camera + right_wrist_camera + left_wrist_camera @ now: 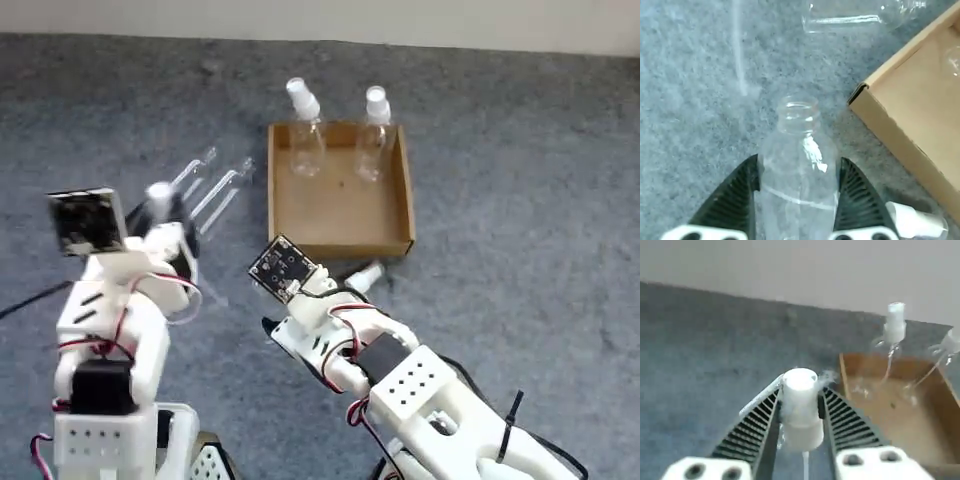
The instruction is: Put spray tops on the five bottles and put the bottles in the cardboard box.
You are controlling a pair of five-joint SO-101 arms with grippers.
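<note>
In the left wrist view my left gripper [800, 386] is shut on a white spray top [800, 410], its dip tube hanging down. In the high view that gripper [162, 200] is left of the cardboard box [400, 190]. My right gripper [799, 167] is shut on a clear uncapped bottle [799, 145], its open neck pointing away from the camera. In the high view the right gripper [280, 335] is near the box's front left corner. Two capped bottles [305, 130] [373, 130] stand at the far side of the box, also visible as capped bottles [894, 327] from the left wrist.
Two clear bottles [215, 185] lie on the grey carpet left of the box; one lying bottle [855, 17] is in the right wrist view. A loose white spray top [367, 274] lies by the box's front wall, the same spray top [915, 222] near my right fingers.
</note>
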